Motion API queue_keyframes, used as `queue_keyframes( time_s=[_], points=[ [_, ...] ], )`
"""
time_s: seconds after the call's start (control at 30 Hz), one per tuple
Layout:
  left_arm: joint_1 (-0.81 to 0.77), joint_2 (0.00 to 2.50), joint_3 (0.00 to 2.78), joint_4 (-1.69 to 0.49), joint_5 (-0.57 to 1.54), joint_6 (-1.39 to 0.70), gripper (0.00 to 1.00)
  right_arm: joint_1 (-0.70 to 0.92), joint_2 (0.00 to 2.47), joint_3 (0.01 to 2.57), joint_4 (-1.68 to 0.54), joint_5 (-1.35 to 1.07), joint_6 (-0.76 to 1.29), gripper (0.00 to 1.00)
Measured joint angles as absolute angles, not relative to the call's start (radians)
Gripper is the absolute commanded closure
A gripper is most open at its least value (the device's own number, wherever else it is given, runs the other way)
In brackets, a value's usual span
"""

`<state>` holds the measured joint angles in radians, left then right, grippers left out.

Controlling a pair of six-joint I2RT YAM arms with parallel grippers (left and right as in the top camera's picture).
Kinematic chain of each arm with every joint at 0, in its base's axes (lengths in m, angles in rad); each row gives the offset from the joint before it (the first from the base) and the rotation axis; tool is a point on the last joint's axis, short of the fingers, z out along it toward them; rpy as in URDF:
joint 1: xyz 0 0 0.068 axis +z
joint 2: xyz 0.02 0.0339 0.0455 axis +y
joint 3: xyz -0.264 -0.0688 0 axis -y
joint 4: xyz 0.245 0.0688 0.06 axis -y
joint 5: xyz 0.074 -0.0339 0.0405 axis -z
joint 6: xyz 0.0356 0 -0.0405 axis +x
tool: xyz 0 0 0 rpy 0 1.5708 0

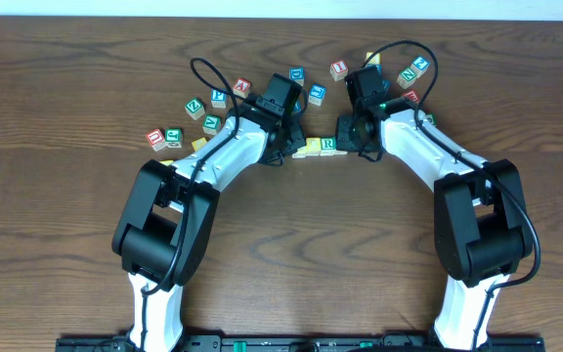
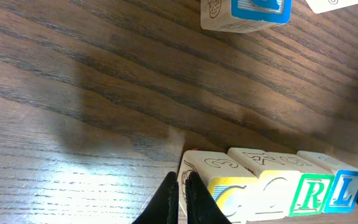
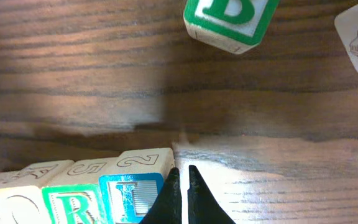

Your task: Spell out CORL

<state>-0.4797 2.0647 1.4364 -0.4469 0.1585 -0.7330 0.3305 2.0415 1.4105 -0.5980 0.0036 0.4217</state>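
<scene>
Overhead, my left gripper (image 2: 180, 180) and right gripper (image 3: 183, 173), both pinched together on nothing, flank the row of four wooden letter cubes (image 1: 319, 146) at frame centre, where CORL looks spelled, so next I'd withdraw without nudging.

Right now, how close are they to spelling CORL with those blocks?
Done: two yellow blocks, the R block and the L block stand in one tight row. In hand: nothing; the left gripper and right gripper sit shut at either end. Left: probably just backing both away.
</scene>
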Motion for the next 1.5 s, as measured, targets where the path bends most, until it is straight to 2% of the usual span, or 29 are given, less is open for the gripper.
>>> queue_keyframes(
  time_s=[0.23,0.47,0.6,0.7,0.87,1.5],
  points=[
    [-0.480,2.065,1.436,-0.448,0.159,-0.732,0.93,0.333,2.041,1.411,-0.610,0.004,0.414,0.98],
    [-0.480,2.065,1.436,-0.453,0.156,-0.728,0.92,0.334,2.041,1.411,-0.612,0.005,0.411,0.93],
    [-0.479,2.065,1.436,-0.461,0.150,-0.727,0.78,0.334,2.041,1.411,-0.613,0.014,0.409,0.92],
    [-0.474,2.065,1.436,-0.463,0.148,-0.722,0.75,0.334,2.041,1.411,-0.613,0.019,0.408,0.92],
    [-0.463,2.065,1.436,-0.464,0.151,-0.721,0.74,0.334,2.041,1.411,-0.612,0.017,0.409,0.89],
    [-0.443,2.065,1.436,-0.489,0.160,-0.709,0.75,0.338,2.041,1.411,-0.608,-0.009,0.409,0.88]
  ],
)
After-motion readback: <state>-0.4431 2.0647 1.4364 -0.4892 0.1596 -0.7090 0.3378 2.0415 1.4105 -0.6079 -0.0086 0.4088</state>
